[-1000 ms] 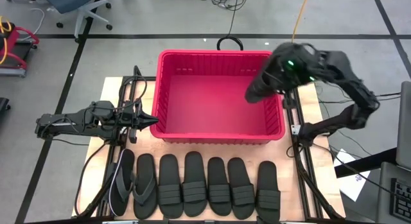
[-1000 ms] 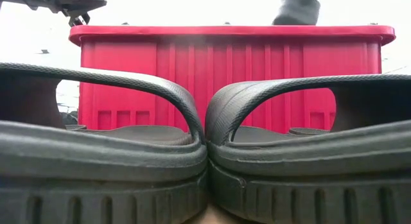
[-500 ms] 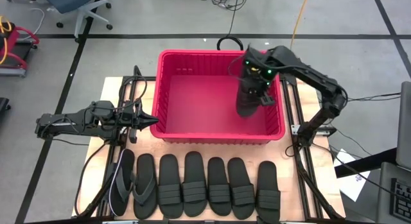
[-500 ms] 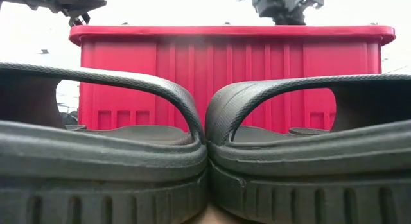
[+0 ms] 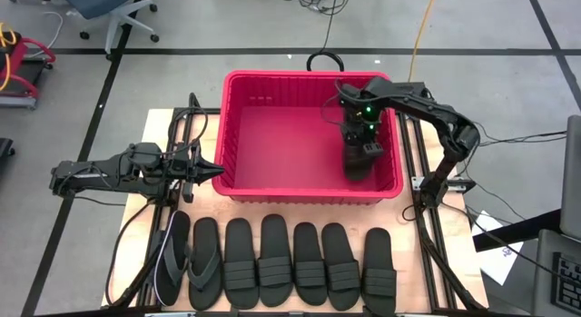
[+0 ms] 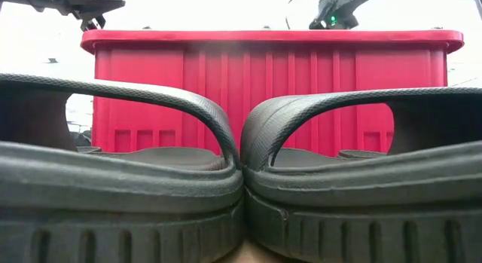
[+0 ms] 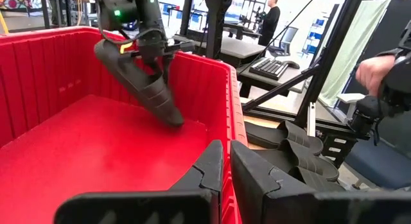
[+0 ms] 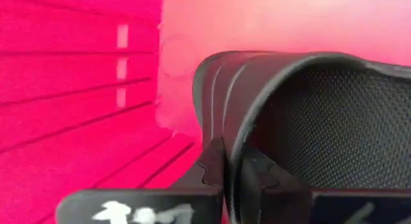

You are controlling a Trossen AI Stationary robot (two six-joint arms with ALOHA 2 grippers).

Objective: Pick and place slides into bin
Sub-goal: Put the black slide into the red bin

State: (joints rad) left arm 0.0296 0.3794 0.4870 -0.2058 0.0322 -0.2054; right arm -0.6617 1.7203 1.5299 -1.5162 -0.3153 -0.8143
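The red bin (image 5: 309,75) stands mid-table. My right gripper (image 5: 363,133) reaches down into the bin's right half and is shut on one black ribbed-strap slide (image 5: 359,161). The slide also shows in the left wrist view (image 7: 144,83). Seven more black slides (image 5: 272,262) lie soles down in a row along the table's near edge, with the two flip-flops (image 5: 191,261) at the left end. My left gripper (image 5: 216,170) is shut and empty, level just outside the bin's left wall. My right gripper pinches the edge of the slide's wide strap (image 8: 232,131) between its two fingers, which come from above and point down. The slide hangs tilted below them. Its lower end (image 7: 172,118) is at the bin's floor.
The bin's thick rim (image 6: 271,38) and ribbed walls enclose my right gripper. Black rails run along both table sides (image 5: 413,185). People and desks show in the room beyond (image 7: 270,18).
My right gripper has carried the slide from over the bin's far right rim toward the left, into the bin. It has then gone down and toward the near edge. The slide has dropped from above the rim to the bin's floor, still held.
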